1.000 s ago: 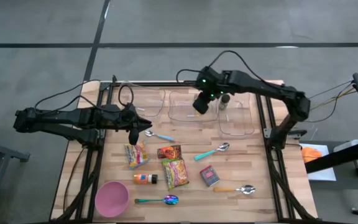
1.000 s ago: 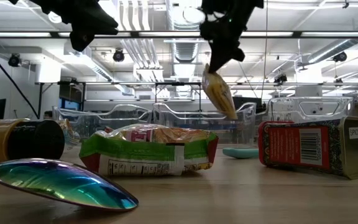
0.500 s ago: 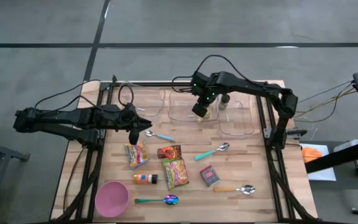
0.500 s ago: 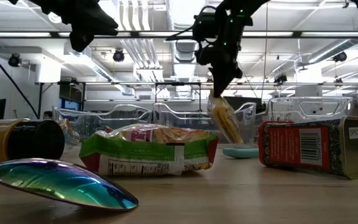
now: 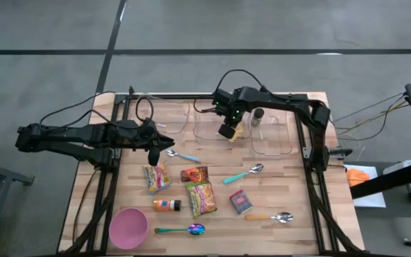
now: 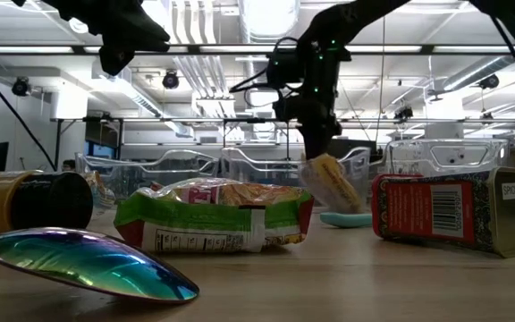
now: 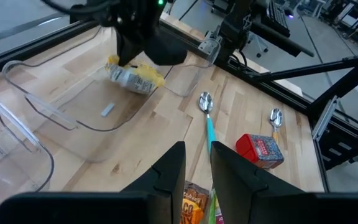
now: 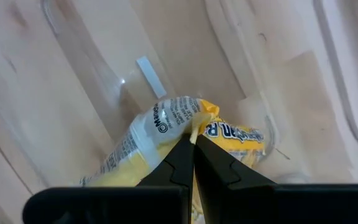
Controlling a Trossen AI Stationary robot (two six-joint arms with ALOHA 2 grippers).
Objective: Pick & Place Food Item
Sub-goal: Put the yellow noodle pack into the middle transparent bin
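A yellow and white snack packet [image 8: 166, 124] hangs in my right gripper [image 5: 227, 130], which is shut on it over the middle clear container [image 5: 200, 133] at the table's far side. In the low view the packet [image 6: 329, 183] slants down behind the container's walls. The left wrist view shows the same packet [image 7: 132, 76] low inside the container, under that gripper. My left gripper [image 5: 154, 155] hovers over the table's left part above a packet, a narrow gap between its fingers [image 7: 173, 180] with nothing in it. My right gripper pinches the packet's crimped upper end [image 8: 194, 121] between its two fingertips, coming from above and pointing steeply down. The packet hangs tilted below the fingers, its lower end [image 6: 342, 199] down within the container. Whether that end touches the container's floor I cannot tell.
Clear containers stand left [image 5: 166, 118] and right [image 5: 271, 135] of the middle one, a small bottle [image 5: 257, 116] in the right one. Nearer lie a green noodle packet [image 5: 202, 198], orange packets [image 5: 194, 173], a red tin [image 5: 240, 202], an orange bottle [image 5: 167, 205], spoons and a pink bowl [image 5: 128, 227].
My right gripper has gone down, tipping more steeply downward. The packet has come down with it, from above the container's rim to inside its walls. The gripper has stayed shut on it.
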